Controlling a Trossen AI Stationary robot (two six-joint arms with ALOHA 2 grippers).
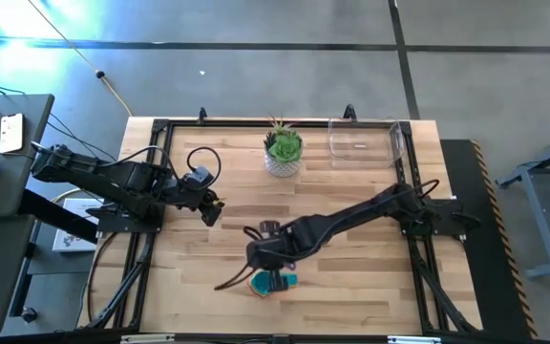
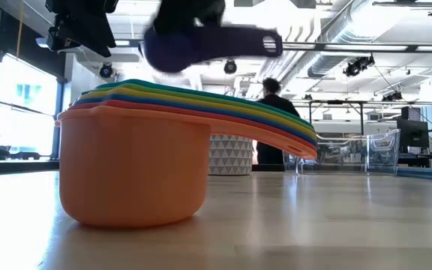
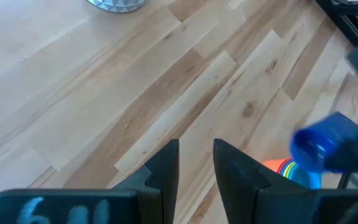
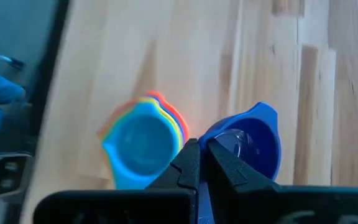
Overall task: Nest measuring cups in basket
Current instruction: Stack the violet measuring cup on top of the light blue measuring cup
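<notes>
High view: a pale wooden table (image 1: 351, 296) of butcher-block planks is seen from above, framed by black rails and set on a grey, glossy floor. At the far edge a white pot with a green plant (image 1: 283, 151) is placed, and just beside it, toward the right, the clear basket (image 1: 363, 139) is seen with no cup visible inside it. Near the front edge the stack of measuring cups (image 1: 273, 282) is found on the wood, well apart from the basket. The right gripper (image 1: 267, 250) is held just above that stack; in the right wrist view its fingers (image 4: 185, 163) are pressed together on the rim of the blue cup (image 4: 248, 140), which is lifted clear of the teal-topped stack (image 4: 143, 144) below it. The left gripper (image 1: 210, 208) is kept over bare planks at the table's left side, its fingers (image 3: 166, 163) parted by a narrow gap with nothing between them. From the low view the stack (image 2: 137, 161) is shown nested, orange cup outermost, handles fanned toward the right, and the dark blue cup (image 2: 201, 43) is seen in the air above it. Beyond the table an open hall is shown, with ceiling ducts, bright windows and a person (image 2: 276, 101) standing behind the patterned pot.
</notes>
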